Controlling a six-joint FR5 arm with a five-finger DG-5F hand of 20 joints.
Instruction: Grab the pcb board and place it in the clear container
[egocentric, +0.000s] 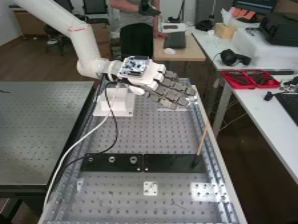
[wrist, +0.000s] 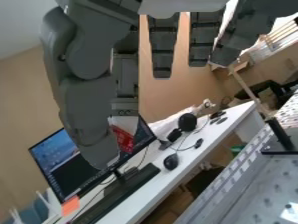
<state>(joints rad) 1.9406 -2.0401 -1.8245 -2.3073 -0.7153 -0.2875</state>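
Your hand (egocentric: 153, 75) is open, fingers extended and gripping nothing; a circuit board (egocentric: 135, 66) sits on its back, possibly not the target. Careless lowering could knock the slanted stick (egocentric: 201, 141) past its fingertips or snag the black cable (egocentric: 116, 127) below its wrist.

**Soft room light, glare on the metal**

Soft, fairly bright indoor light spreads across the high view. A pale patch of glare sits on the perforated metal surface (egocentric: 120, 192), toward the view's lower right. The white surface (egocentric: 261, 116) reads bright, the floor (egocentric: 33, 65) much darker. In the wrist view, glare spots the metal again, while the monitor (wrist: 56, 151) glows before a softly shaded wall (wrist: 25, 87).
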